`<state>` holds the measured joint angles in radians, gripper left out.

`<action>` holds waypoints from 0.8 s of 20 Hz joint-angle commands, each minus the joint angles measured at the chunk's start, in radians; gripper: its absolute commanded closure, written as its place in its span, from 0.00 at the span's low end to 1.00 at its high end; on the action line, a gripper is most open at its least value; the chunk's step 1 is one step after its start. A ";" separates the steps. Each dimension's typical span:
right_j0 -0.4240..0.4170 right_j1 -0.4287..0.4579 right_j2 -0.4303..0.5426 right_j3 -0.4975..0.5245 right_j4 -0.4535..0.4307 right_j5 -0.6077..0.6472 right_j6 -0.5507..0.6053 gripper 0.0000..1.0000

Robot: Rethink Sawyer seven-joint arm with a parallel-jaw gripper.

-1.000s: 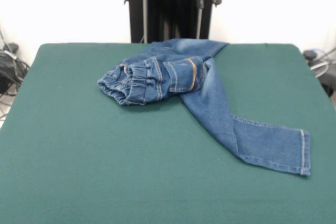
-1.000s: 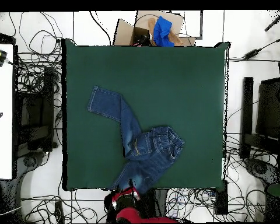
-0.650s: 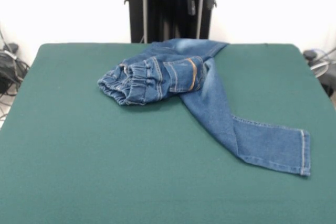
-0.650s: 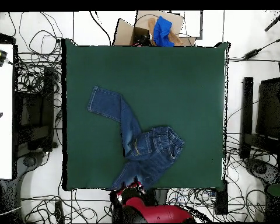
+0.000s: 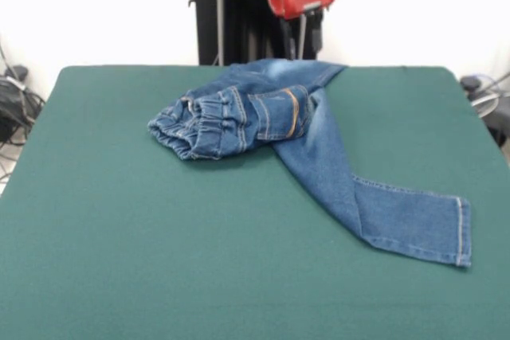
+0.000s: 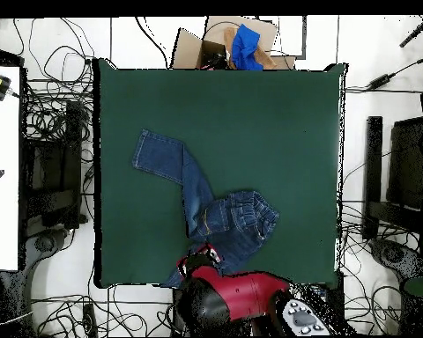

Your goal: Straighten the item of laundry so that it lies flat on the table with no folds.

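The item of laundry (image 5: pixel 319 157), a small pair of blue jeans, lies crumpled on the green table (image 5: pixel 119 236). Its elastic waistband (image 5: pixel 187 129) is bunched up at the left, folded over the seat with the orange-stitched pocket. One leg runs out flat to the hem (image 5: pixel 460 232) at the right front. The rest reaches the table's far edge. My gripper (image 5: pixel 303 33), under a red collar, hangs above that far end of the jeans, apart from the cloth. In the overhead view the gripper (image 6: pixel 200 261) is over the jeans (image 6: pixel 219 224) near the table's bottom edge.
A cardboard box with blue cloth (image 6: pixel 237 44) sits beyond the table's top edge. Tangled cables (image 6: pixel 52 132) cover the floor on both sides. A white surface (image 6: pixel 2 167) stands at the left, dark equipment (image 6: pixel 396 176) at the right.
The arm has come down and in from the table's edge, so the gripper now hangs over the jeans' end. The jeans have not moved.
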<state>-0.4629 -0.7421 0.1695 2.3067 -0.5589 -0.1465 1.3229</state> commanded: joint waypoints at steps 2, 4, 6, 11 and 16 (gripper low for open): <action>-0.031 -0.083 0.182 -0.127 -0.004 0.260 -0.006 0.00; -0.069 -0.157 0.251 -0.121 0.027 0.364 -0.070 0.00; -0.102 -0.203 0.307 -0.134 0.032 0.430 -0.129 0.00; -0.265 -0.222 0.520 -0.104 -0.008 0.436 -0.171 0.00; -0.249 -0.182 0.544 -0.193 -0.086 0.474 -0.163 0.00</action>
<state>-0.7229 -0.9395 0.5327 2.2478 -0.5727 0.2570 1.3227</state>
